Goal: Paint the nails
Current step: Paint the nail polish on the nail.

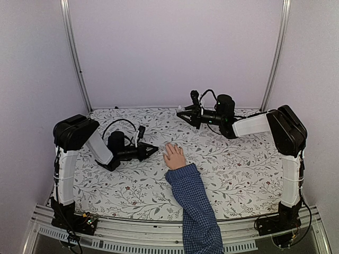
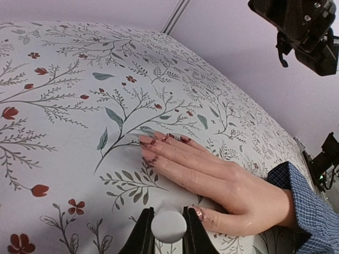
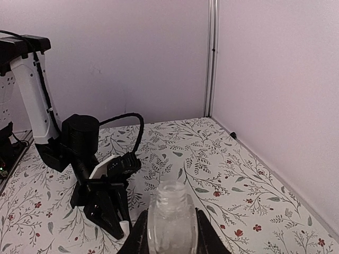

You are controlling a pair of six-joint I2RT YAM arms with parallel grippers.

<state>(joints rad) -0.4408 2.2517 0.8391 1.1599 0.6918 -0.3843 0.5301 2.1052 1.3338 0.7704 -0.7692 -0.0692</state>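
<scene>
Mid-painting: left gripper (image 2: 168,235) pinches white round brush cap (image 2: 168,225), right gripper (image 3: 169,230) clasps clear open glass bottle (image 3: 170,203); nails (image 2: 150,142) streaked dark red; next likely calls for fine aim onto nearest nail

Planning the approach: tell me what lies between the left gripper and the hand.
Only bare flowered tablecloth separates left gripper from hand, top view.

Nails (image 2: 159,139): tiny, at tips of pale hand (image 2: 222,180), which lies flat, palm down. Finger nails show patchy dark-red streaks, uneven cover. They sit ahead of L gripper (image 2: 168,214) fingers (image 2: 143,233), slightly left of centre & apart from them. Thumb nail (image 2: 199,213): pinkish-red, glossy, just beside the right-hand finger. Top view: too small to tell colour.
</scene>
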